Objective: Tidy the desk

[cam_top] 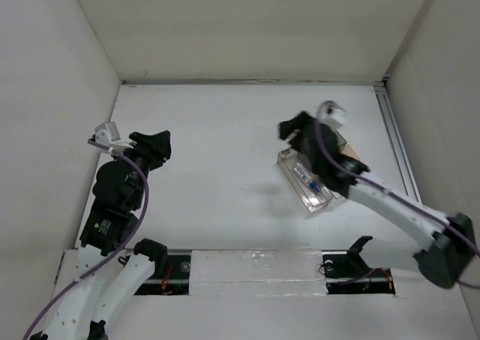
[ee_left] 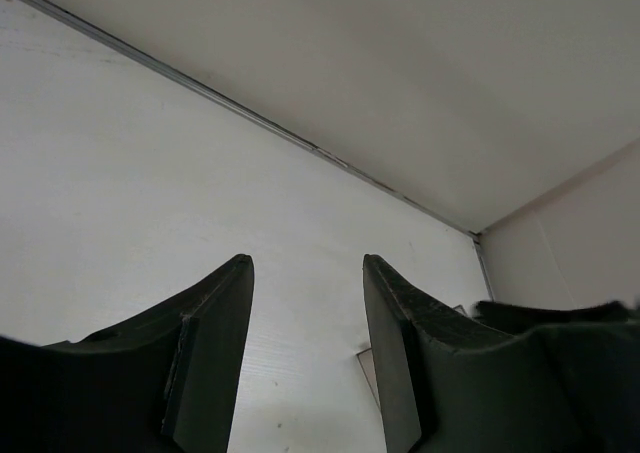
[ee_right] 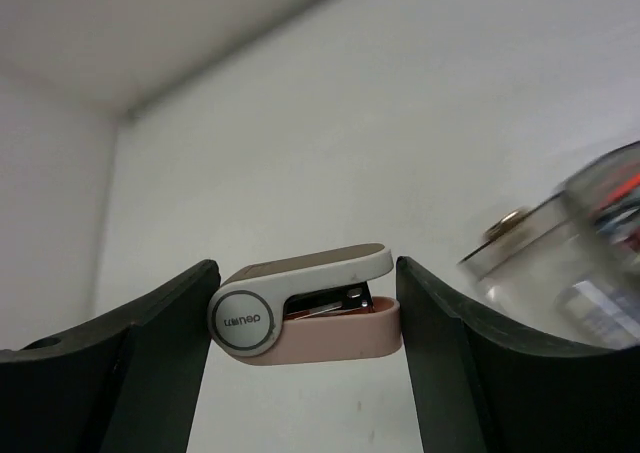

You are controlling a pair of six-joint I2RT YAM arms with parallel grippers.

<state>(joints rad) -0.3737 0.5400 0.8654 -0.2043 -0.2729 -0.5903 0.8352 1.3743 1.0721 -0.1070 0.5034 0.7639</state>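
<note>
White matte desk [cam_top: 225,137] fills my overhead view, and the only loose goods I can make out sit on its right half. A clear plastic tray [cam_top: 304,179] lies there with what look like pens inside, so some of the sorting seems done.

My right gripper [ee_right: 305,278] is clamped end to end on a small pink-and-white stapler [ee_right: 320,335], held just beside the tray. I judge this piece is bound for a compartment and not yet set down. My left gripper [ee_left: 308,273] hangs over the left half of the desk with its fingers apart and nothing between them.

I'd call the job well along — the stapler is what's left to place, as far as I can see. White walls box the desk in on three sides, a metal rail [cam_top: 399,148] runs along the right edge, and the light is even and soft.
</note>
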